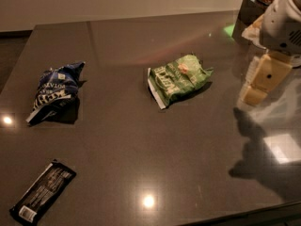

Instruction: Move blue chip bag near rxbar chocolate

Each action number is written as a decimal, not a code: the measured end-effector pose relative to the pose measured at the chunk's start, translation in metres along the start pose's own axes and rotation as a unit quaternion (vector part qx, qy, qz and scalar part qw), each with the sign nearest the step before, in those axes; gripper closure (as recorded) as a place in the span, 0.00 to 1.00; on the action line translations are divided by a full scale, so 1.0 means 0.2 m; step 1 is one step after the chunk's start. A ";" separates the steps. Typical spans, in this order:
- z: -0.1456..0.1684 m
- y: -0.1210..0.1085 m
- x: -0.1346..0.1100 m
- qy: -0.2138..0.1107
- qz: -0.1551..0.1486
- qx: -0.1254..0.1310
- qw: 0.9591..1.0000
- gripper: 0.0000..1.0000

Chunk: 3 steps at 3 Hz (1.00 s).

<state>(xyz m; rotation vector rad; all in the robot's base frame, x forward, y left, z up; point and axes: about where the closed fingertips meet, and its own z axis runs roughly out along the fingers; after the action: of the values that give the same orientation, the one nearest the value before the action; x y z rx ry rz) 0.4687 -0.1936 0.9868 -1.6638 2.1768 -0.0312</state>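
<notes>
While the gripper hangs over the table at 3 o'clock, open or closed one cannot tell, the blue bag lies at 9 o'clock, its long axis running from 1 to 7 o'clock. The bar lies at 7 o'clock, well apart from it, on a like slant with its white label at the 7 o'clock end. The green bag sits mid-table.

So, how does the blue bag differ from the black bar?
The blue bag is crumpled and bulky; the bar is flat, long and narrow. The bag lies mid-left; the bar lies at the front left corner. Both rest on the table, far from the tool at the right edge.
</notes>
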 end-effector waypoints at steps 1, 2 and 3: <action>0.12 -0.20 -0.31 -0.069 0.012 -0.003 0.998 0.00; 0.18 -0.27 -0.51 -0.105 0.017 -0.010 0.994 0.00; 0.26 -0.22 -0.74 -0.120 -0.011 -0.020 0.993 0.00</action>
<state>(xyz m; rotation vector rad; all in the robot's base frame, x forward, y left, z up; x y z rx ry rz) 0.5565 -0.0569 0.9948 -1.6203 1.9922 0.1970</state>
